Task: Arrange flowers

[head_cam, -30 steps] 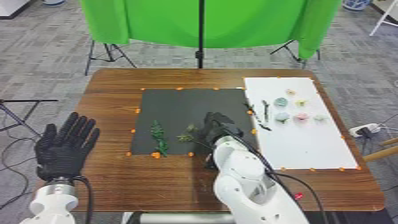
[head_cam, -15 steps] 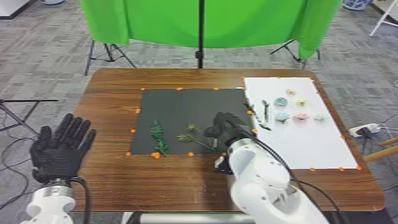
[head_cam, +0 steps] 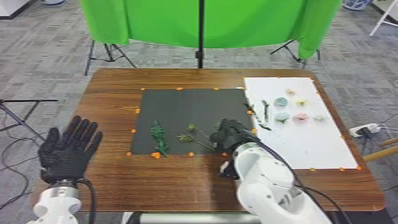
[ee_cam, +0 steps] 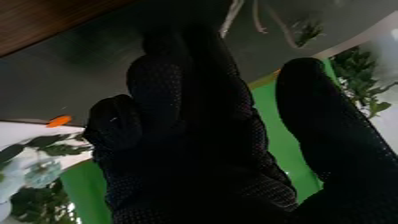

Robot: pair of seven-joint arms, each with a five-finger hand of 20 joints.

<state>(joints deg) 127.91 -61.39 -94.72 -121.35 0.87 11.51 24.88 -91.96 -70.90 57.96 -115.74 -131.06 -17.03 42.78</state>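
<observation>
In the head view, green sprigs (head_cam: 159,137) lie centrally on the black mat (head_cam: 191,107); blooms (head_cam: 301,117), upper right, seemingly remain to place. The left hand (head_cam: 66,156), lower left, is spread. In the right wrist view, the right hand (ee_cam: 195,165) looks relaxed, thumb apart.

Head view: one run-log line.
Right hand: open, over black mat | left hand: open | leafy sprig: on mat | flower heads: on white sheet

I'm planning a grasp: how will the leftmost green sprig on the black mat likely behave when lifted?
The green sprig is slender, so probably light. Leaves stick out along its length, so it should hardly roll, though they may bend.
</observation>
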